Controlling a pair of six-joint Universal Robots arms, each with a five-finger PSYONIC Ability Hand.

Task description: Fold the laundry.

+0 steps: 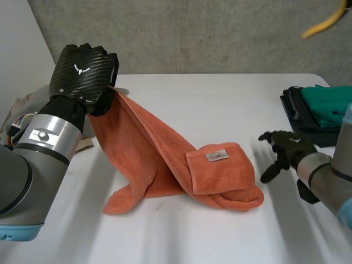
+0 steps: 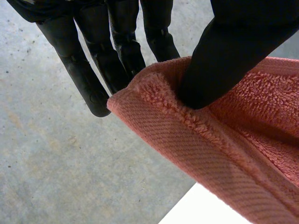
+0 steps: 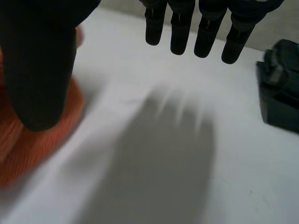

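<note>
Raised left hand (image 1: 82, 69) pinches a hemmed corner of the orange towel (image 1: 159, 159) between thumb and fingers (image 2: 119, 51), the rest trailing to the table (image 1: 220, 99); this shallow pinch may slip, and the right hand (image 1: 289, 147), fingers spread and empty beside the folded end, may snag it.

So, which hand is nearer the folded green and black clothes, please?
Right. The right hand hovers beside the clothes; the left hand pinches the orange towel far across.

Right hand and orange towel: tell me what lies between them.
Just bare table between the right hand and the towel, seen in the head view.
</note>
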